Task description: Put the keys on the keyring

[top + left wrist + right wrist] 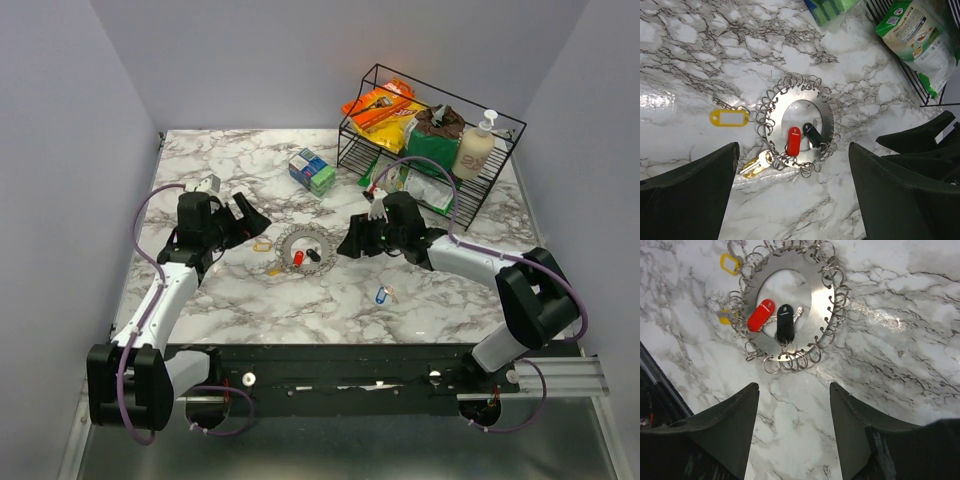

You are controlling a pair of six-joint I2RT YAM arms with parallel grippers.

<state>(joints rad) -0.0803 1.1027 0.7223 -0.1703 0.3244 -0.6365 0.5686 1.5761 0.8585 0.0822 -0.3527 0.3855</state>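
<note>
Resting on veined marble (685,55), coiled silvery keyring (826,112) — left pincer (795,195), right pincer (794,412) agape, empty

**Counter** (220,300): white marble pattern, grey-black veining.
**Keyring** (822,107), between the two hands: silvery plate edged with silvery wire loops.
**Red-headed key** (793,141) and **black-headed key** (813,134): silvery shafts.
**Yellow tag** (729,118): yellow frame, white insert.
**Silvery key** (757,166): yellow tag.
**Blue-headed key** (381,295), near the right hand: blue head.
**Left hand** (252,222) and **right hand** (350,243): black.
**Wire rack** (490,185), beyond the right hand: black.
Rack contents: **orange packets** (380,105), **green pouch** (432,140), **cream bottle** (474,150).
**Cartons** (313,171): blue and green.
</note>
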